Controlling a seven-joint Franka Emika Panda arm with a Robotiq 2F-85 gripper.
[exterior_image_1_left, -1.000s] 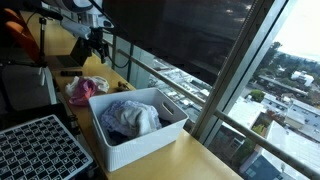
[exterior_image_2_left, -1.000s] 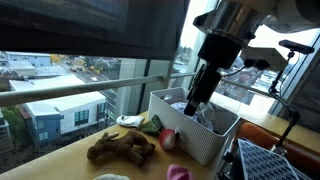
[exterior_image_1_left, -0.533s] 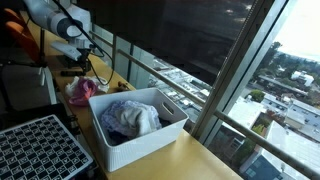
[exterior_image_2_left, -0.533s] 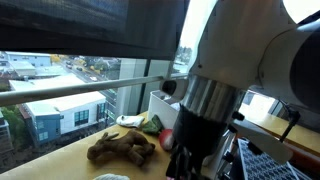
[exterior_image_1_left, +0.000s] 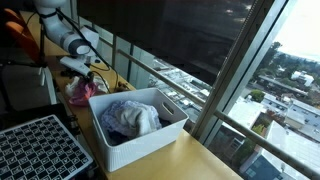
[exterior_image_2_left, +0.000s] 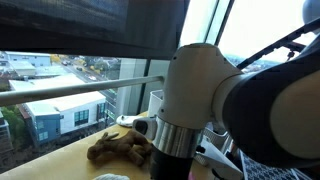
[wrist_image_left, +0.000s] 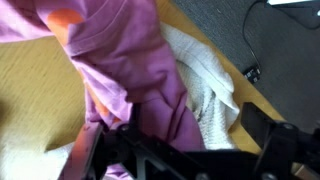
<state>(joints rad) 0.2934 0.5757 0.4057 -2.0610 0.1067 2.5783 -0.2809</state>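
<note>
In the wrist view a purple-pink garment (wrist_image_left: 130, 60) lies crumpled on the wooden table, with a white towel (wrist_image_left: 205, 85) beside it and partly under it. My gripper (wrist_image_left: 175, 152) hangs just above them, open, with its dark fingers (wrist_image_left: 268, 135) standing wide on either side of the cloth; nothing is held. In an exterior view the gripper (exterior_image_1_left: 80, 68) sits low over the pink cloth pile (exterior_image_1_left: 80, 92), left of the white bin (exterior_image_1_left: 172, 128). The arm fills most of an exterior view (exterior_image_2_left: 200, 110) and hides the gripper there.
The white bin holds crumpled white and lavender clothes (exterior_image_1_left: 128, 118). A black grid tray (exterior_image_1_left: 35, 150) lies at the front. A brown plush toy (exterior_image_2_left: 112, 148) lies on the table by the window. A window rail (exterior_image_1_left: 180, 85) borders the table; a dark cable (wrist_image_left: 250, 72) runs past its edge.
The arm has swung down from higher up to the pink cloth pile and now blocks an exterior view. The jaws have stayed open.
</note>
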